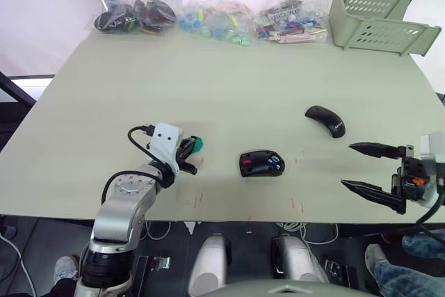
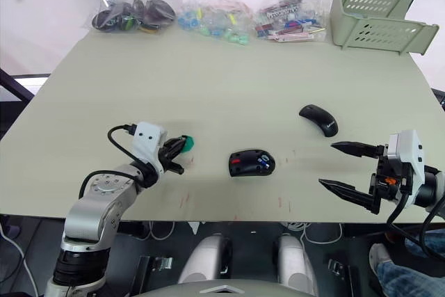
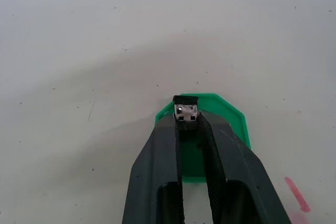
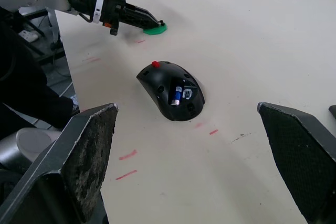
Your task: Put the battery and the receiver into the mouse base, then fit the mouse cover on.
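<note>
Blue battery (image 4: 177, 96), green disc (image 3: 227, 116), black-and-silver receiver (image 3: 186, 112).

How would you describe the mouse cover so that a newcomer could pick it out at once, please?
Start at the pale green basket on the table's far right corner and come toward the near edge. The mouse cover lies alone on the bare tabletop, a smooth, glossy, all-black curved shell. The mouse base nearer the middle is also black, but it shows a red patch and the blue battery inside.
</note>
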